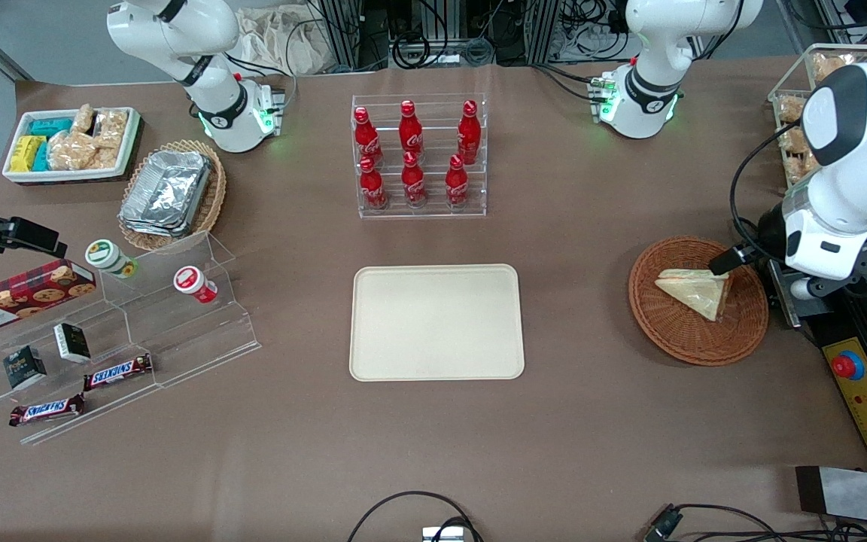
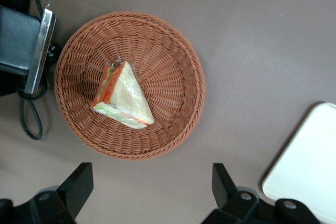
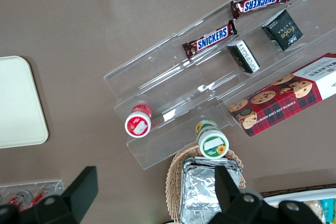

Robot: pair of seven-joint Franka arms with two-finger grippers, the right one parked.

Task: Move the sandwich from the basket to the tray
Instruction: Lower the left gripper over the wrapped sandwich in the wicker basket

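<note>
Right now the gripper (image 2: 149, 192) hangs with fingers spread wide, holding nothing, above the basket (image 2: 173, 45). Inside lies the sandwich (image 2: 123, 98), near its centre, long axis running roughly eleven to five; the tray (image 1: 436, 321) waits empty

We see a brown table (image 1: 591, 421) bearing the tray (image 1: 436, 322), the basket (image 1: 697, 310), a bottle rack (image 1: 420, 156) and a stepped display (image 1: 125, 339); the gripper (image 2: 152, 190) hovers above.

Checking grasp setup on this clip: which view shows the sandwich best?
The left wrist view: the sandwich lies whole in the basket, filling edge visible, the open hand above and apart from it. The front view shows it small, partly hidden by the arm. The right wrist view misses it.
</note>
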